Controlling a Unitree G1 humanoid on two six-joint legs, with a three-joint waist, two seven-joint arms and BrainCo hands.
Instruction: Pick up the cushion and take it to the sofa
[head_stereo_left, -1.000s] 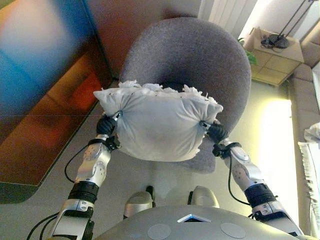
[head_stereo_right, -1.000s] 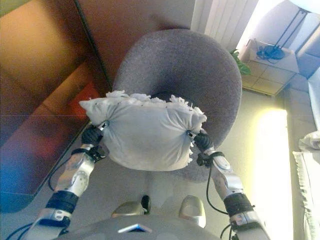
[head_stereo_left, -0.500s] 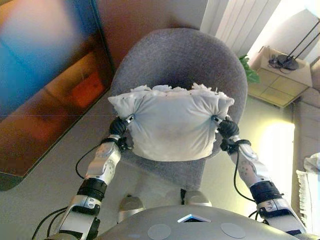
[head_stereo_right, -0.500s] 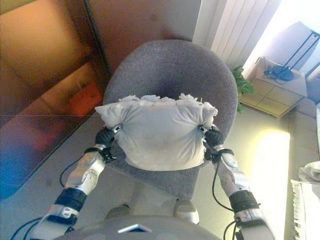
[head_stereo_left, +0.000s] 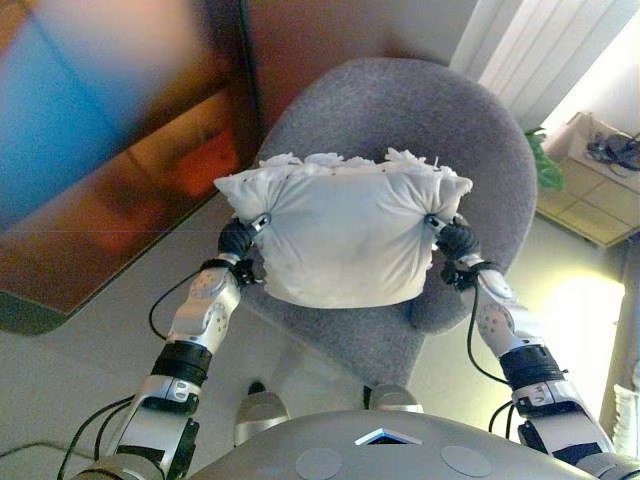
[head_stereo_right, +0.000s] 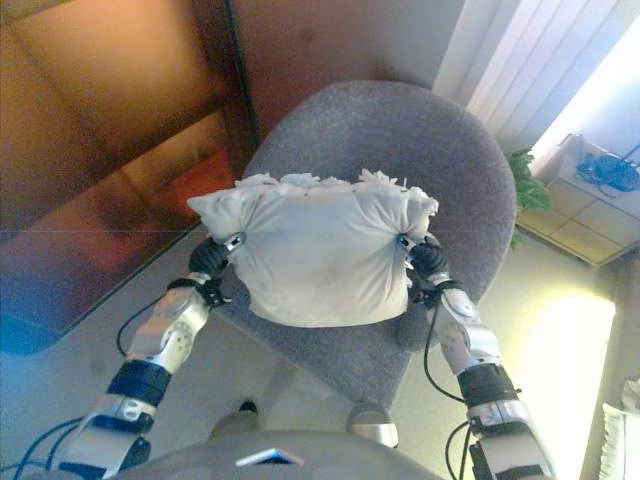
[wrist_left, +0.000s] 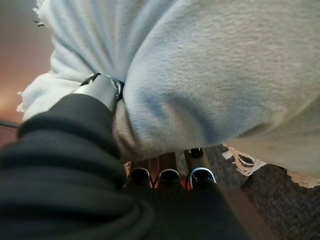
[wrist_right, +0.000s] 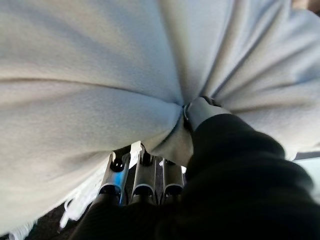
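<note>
A white cushion (head_stereo_left: 345, 238) with a frayed fringe along its far edge hangs in the air over a grey armchair (head_stereo_left: 400, 120), clamped between both hands. My left hand (head_stereo_left: 238, 240) pinches its left side, thumb on top and fingers (wrist_left: 165, 176) curled beneath the cloth. My right hand (head_stereo_left: 455, 240) grips the right side the same way, its fingers (wrist_right: 142, 182) tucked under the fabric (wrist_right: 90, 75). The cushion (wrist_left: 225, 75) fills both wrist views.
A dark brown table top (head_stereo_left: 110, 180) runs along the left. A low cabinet (head_stereo_left: 600, 180) with a small green plant (head_stereo_left: 543, 165) stands at the far right, beside pale curtains (head_stereo_left: 540, 50). Light floor (head_stereo_left: 70, 380) lies to the near left.
The whole picture has shifted, so the camera has turned: the chair and cabinet slid rightward in view. The cushion stays clamped between both hands above the chair.
</note>
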